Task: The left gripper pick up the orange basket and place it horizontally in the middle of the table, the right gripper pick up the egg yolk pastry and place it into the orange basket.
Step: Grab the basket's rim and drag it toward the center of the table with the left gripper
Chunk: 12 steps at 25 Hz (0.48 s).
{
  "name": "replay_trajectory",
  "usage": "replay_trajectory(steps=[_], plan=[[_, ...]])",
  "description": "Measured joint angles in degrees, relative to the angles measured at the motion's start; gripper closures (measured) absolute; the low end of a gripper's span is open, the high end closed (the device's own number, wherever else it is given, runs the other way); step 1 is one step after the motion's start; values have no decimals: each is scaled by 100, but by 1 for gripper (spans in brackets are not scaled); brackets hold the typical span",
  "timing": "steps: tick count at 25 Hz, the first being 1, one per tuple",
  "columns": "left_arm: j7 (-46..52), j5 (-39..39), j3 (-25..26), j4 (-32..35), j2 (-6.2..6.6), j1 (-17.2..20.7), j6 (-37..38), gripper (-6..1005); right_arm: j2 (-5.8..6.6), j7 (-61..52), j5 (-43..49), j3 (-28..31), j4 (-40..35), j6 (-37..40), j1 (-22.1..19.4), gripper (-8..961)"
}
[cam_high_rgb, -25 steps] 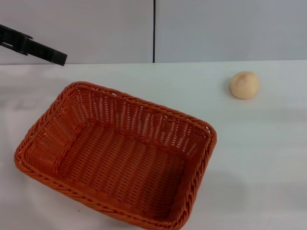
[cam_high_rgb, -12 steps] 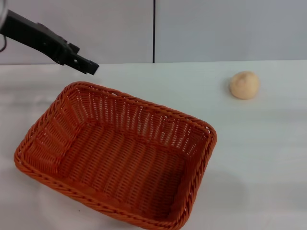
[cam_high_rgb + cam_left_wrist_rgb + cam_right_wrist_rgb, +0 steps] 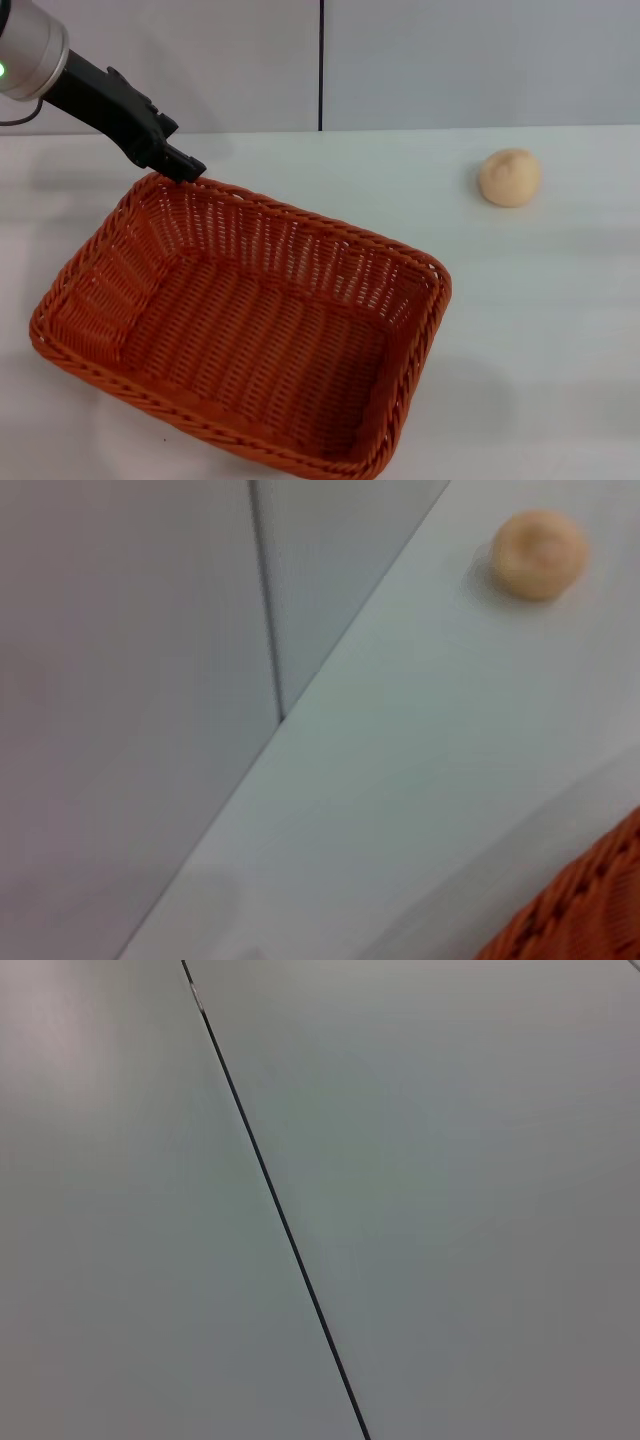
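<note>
Left gripper (image 3: 186, 168) reaches the orange basket (image 3: 245, 320)'s far rim, finger state unclear; a shallow bite could tip the basket.

A: The head view looks forward and down onto the broad white counter (image 3: 560, 330), with the large orange-red woven basket (image 3: 250, 330) close below.

B: The left wrist view sits near that basket's rim (image 3: 585, 905), sharing the small round pale-tan pastry (image 3: 540, 553) beyond. The right wrist view faces only grey wall.
</note>
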<state>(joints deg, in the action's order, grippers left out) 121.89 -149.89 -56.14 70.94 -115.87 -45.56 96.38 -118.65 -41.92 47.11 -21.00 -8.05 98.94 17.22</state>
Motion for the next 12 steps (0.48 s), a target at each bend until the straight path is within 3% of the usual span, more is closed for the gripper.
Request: replay_trajectory(steps=[3,8,12], plan=[[-33,-243,-17,-7,-71,-14,-131,249,-6,0,7,0,19,-17,0,336],[6,-498,-17,-10,-112,-17,-224,350,-10,0,4,8,41,-18,0,336],[15,-631,-17,-53,-132,-20,-206,349,-9,0,0,9,51,-27,9,337]])
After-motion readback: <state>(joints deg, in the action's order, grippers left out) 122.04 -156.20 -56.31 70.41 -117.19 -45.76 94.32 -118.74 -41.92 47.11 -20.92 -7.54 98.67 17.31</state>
